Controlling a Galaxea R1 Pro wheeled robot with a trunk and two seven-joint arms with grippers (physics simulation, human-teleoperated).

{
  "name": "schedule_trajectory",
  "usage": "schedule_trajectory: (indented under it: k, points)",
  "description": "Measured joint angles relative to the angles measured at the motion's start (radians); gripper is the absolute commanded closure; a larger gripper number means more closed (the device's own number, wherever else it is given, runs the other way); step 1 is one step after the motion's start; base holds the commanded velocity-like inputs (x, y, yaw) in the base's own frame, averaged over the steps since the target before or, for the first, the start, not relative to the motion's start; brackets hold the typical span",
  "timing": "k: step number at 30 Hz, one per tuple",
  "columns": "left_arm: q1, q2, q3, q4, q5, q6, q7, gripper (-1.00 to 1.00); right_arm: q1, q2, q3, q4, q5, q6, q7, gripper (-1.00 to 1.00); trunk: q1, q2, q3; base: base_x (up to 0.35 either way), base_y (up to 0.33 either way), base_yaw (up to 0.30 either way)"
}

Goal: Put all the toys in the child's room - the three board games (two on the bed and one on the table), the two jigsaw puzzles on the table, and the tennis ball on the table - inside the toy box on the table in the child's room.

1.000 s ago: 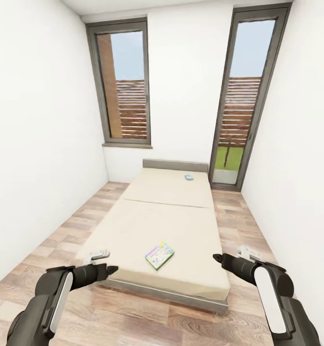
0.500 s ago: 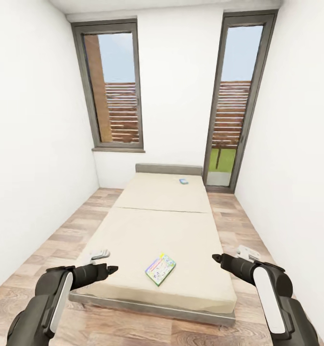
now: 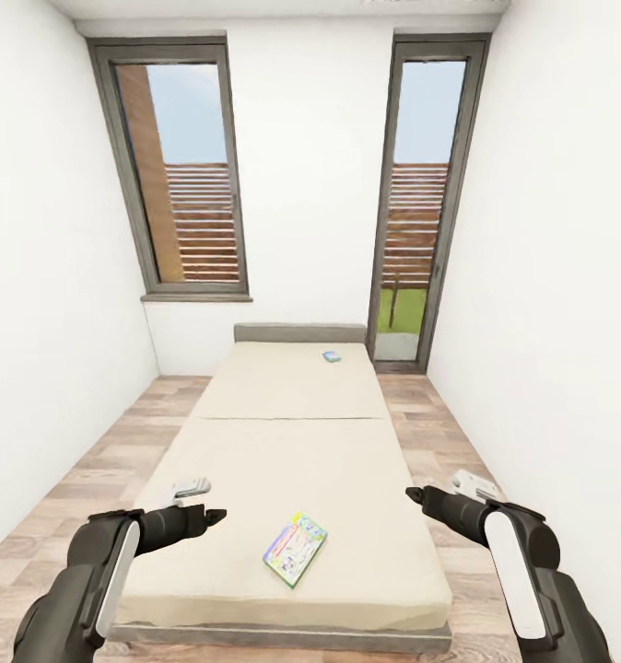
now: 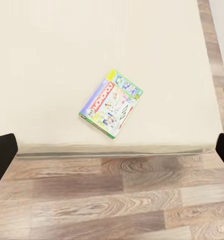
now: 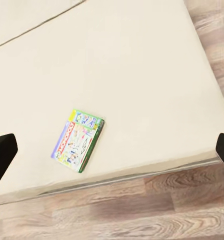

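Note:
A green-bordered board game [image 3: 295, 549] lies flat on the beige bed [image 3: 283, 460], near its foot end. It also lies in the left wrist view [image 4: 112, 103] and the right wrist view [image 5: 78, 139]. A small blue board game [image 3: 333, 355] rests near the headboard. My left gripper [image 3: 211, 517] hovers open at the bed's near left corner, and my right gripper [image 3: 417, 497] hovers open at its near right side. Both are empty and well apart from the near game. The table, toy box, jigsaw puzzles and tennis ball are out of view.
White walls close in on both sides of the bed, with strips of wood-plank floor [image 3: 99, 470] between. A tall window [image 3: 177, 175] and a glass door [image 3: 421, 203] stand in the far wall. The bed's grey frame edge [image 4: 112, 152] runs below my grippers.
The whole view has shifted: the camera has come closer to the bed and turned slightly, so the bed and near game sit lower and more central. Both arms hold the same pose.

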Motion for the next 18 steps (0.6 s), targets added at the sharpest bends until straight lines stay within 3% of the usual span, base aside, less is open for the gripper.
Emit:
schedule_trajectory:
  k: [8, 18]
  points:
    - [0.000, 0.000, 0.000, 0.000, 0.000, 0.000, 0.000, -1.00, 0.001, -0.001, 0.003, -0.001, 0.000, -0.018, -0.001, -1.00, 0.000, 0.000, 0.009, 0.256, -0.010, -0.192]
    - [0.000, 0.000, 0.001, 0.000, -0.001, -0.001, 0.000, -1.00, -0.001, 0.000, 0.003, 0.000, 0.000, -0.023, -0.002, -1.00, 0.000, 0.000, 0.012, 0.252, -0.021, -0.027]
